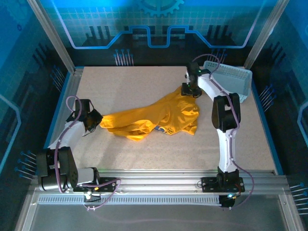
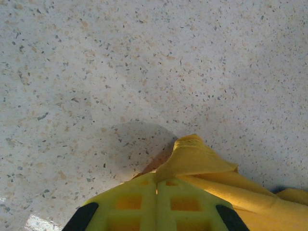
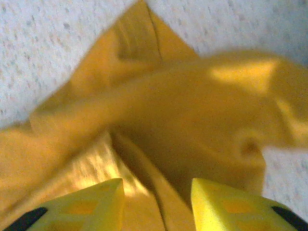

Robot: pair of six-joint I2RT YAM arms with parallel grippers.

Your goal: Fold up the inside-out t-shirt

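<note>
The mustard-yellow soft fabric t-shirt (image 1: 166, 115) lies crumpled in the middle, drawn slantwise from a bunched left end toward the far right, a small blue printed patch at its near edge.

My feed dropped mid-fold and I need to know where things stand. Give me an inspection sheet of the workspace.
Surface: speckled beige table.
Job's things: mustard-yellow t-shirt crumpled mid-table, stretched between both tools.
Clutter: pale grey perforated basket, far right corner, apart from the shirt.
Grippers: left tool shut on the shirt's near-left edge; right tool open over the shirt's far end.
Cables: purple cables loop along both arms, off the fabric.
Surroundings: blue-lit enclosure panels.
</note>
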